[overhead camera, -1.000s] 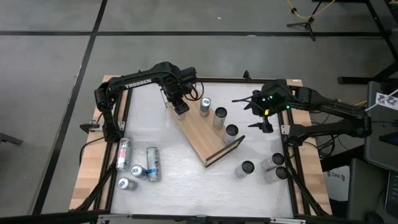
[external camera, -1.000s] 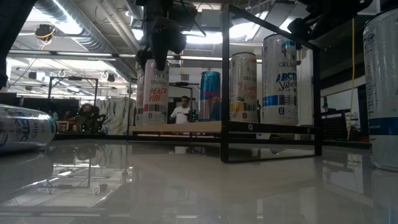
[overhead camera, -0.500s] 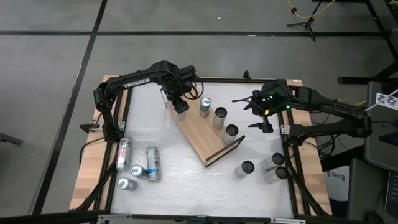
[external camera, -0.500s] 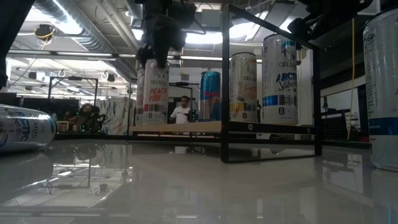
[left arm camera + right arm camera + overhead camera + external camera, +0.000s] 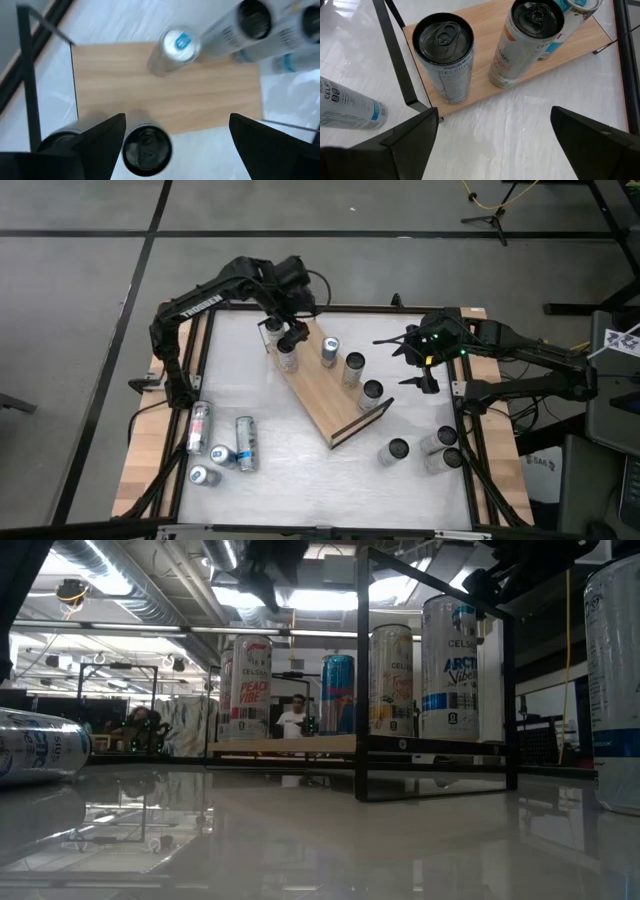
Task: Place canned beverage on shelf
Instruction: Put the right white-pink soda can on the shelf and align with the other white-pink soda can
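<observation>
Left gripper [image 5: 291, 332], fingers spread wide and empty, above a can [image 5: 288, 356] standing at the shelf's [image 5: 322, 393] far-left end; right gripper [image 5: 413, 358] likewise open, empty, near the tabletop's right edge.

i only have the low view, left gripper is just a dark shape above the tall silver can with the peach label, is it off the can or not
Observer: yes. In the left wrist view the left gripper is open, with its fingers spread above the tall silver peach-label can and not touching it.
Operator: how many cans on the shelf, they overlap for me
Observer: the high view shows five cans standing on the long light-brown wooden shelf.
Operator: wheres the right arm
Observer: in the high view the right gripper waits open off to the shelf's right, apart from it and holding nothing.
</observation>
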You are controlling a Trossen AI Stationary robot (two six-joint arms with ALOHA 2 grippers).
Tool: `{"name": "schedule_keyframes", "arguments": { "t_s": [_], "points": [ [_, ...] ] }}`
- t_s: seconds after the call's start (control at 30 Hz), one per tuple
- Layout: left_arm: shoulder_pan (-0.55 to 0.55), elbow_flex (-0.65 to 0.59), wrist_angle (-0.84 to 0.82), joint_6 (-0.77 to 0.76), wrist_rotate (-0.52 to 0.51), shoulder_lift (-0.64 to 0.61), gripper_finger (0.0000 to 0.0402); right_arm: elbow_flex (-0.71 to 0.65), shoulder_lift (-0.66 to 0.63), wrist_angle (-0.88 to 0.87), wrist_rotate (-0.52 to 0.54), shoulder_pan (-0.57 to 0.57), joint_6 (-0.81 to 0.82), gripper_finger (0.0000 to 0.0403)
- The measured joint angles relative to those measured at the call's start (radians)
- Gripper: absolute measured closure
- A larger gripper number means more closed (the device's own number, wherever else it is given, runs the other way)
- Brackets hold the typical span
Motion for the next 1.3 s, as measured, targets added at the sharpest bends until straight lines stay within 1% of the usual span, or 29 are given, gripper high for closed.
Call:
{"name": "schedule_keyframes", "arguments": {
  "t_s": [0.1,0.2,0.27,0.4,0.47,0.53,0.67,0.83,0.93,1.03,1.17,1.3],
  "points": [
    [-0.020,0.065,-0.033,-0.025,0.001,0.000,0.0055,0.000,0.000,0.000,0.000,0.000,0.000,0.0024],
    [-0.046,0.107,-0.100,-0.071,0.004,0.000,0.0055,0.000,0.000,0.000,0.000,0.000,0.000,0.0024],
    [-0.071,0.118,-0.151,-0.080,0.000,0.000,0.0055,0.000,0.000,-0.001,0.000,0.000,0.000,0.0024],
    [-0.146,0.118,-0.140,-0.099,-0.016,-0.019,0.0055,0.000,0.000,-0.002,0.000,0.000,0.000,0.0024],
    [-0.191,0.118,-0.142,-0.100,-0.049,-0.025,0.0057,0.000,0.000,-0.005,0.000,0.000,0.000,0.0024],
    [-0.242,0.118,-0.142,-0.103,-0.108,-0.028,0.0062,0.000,0.000,-0.007,0.000,0.000,0.000,0.0024],
    [-0.343,0.118,-0.141,-0.137,-0.205,-0.030,0.0084,0.000,0.000,-0.007,0.000,0.000,0.000,0.0024],
    [-0.429,0.110,-0.139,-0.189,-0.244,-0.031,0.0125,0.000,0.000,-0.007,0.000,0.000,0.000,0.0024],
    [-0.460,0.055,-0.139,-0.221,-0.252,-0.038,0.0153,0.000,0.000,-0.007,0.000,0.000,0.000,0.0024],
    [-0.479,-0.051,-0.140,-0.243,-0.263,-0.067,0.0180,0.000,0.000,-0.007,0.000,0.000,0.000,0.0024],
    [-0.486,-0.249,-0.128,-0.302,-0.268,-0.140,0.0217,0.000,0.000,-0.007,0.000,0.000,0.000,0.0024],
    [-0.486,-0.462,-0.025,-0.364,-0.268,-0.225,0.0249,0.000,0.000,-0.007,0.000,0.000,0.000,0.0024]
  ]
}}
